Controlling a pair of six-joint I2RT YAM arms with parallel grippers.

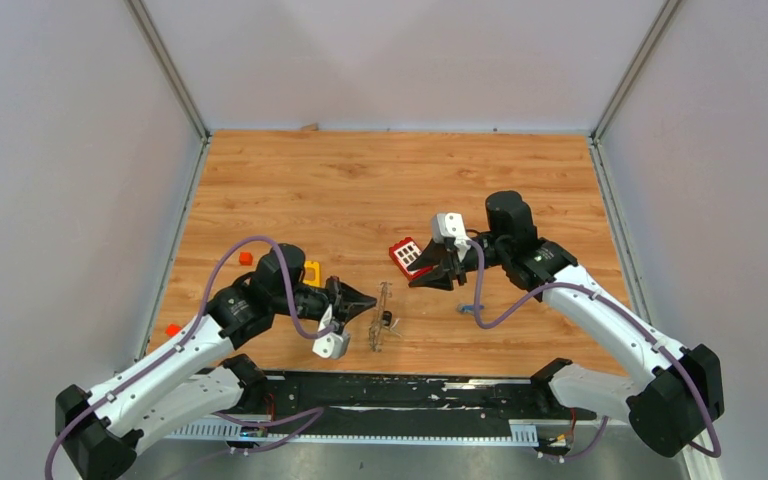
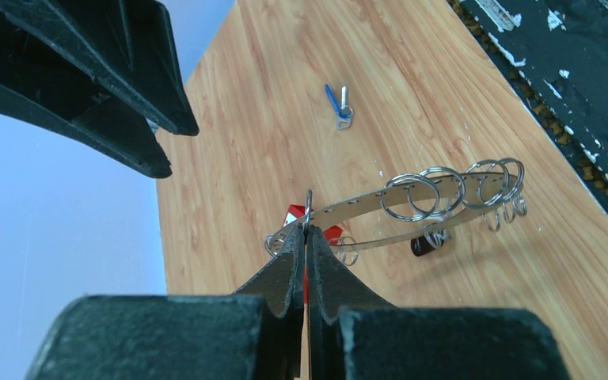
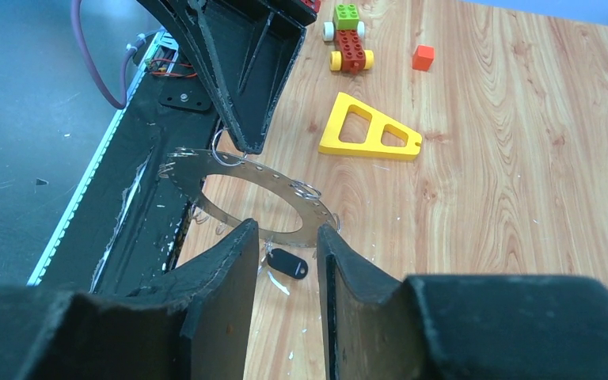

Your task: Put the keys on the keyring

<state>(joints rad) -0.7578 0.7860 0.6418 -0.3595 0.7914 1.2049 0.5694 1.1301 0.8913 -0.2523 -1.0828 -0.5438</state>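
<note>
The keyring point(image 1: 381, 316) is a thin grey metal band fringed with small silvery rings, held up well above the table. My left gripper point(image 1: 358, 300) is shut on one small ring at its rim point(image 2: 307, 207); its jaws are pressed together point(image 2: 306, 229). The black-headed key point(image 3: 289, 264) hangs at the ring's lower edge, from one of its small rings point(image 2: 426, 244). The blue-headed key point(image 1: 467, 309) lies loose further right point(image 2: 340, 107). My right gripper point(image 1: 428, 276) is open and empty point(image 3: 286, 233), just right of the keyring point(image 3: 285, 186).
A red block with white squares point(image 1: 406, 254) sits under the right gripper. A yellow triangular frame point(image 3: 368, 131), a toy brick car point(image 3: 347, 39) and an orange cube point(image 3: 422, 57) lie left of the ring. The black table-edge strip point(image 1: 400, 390) runs close by.
</note>
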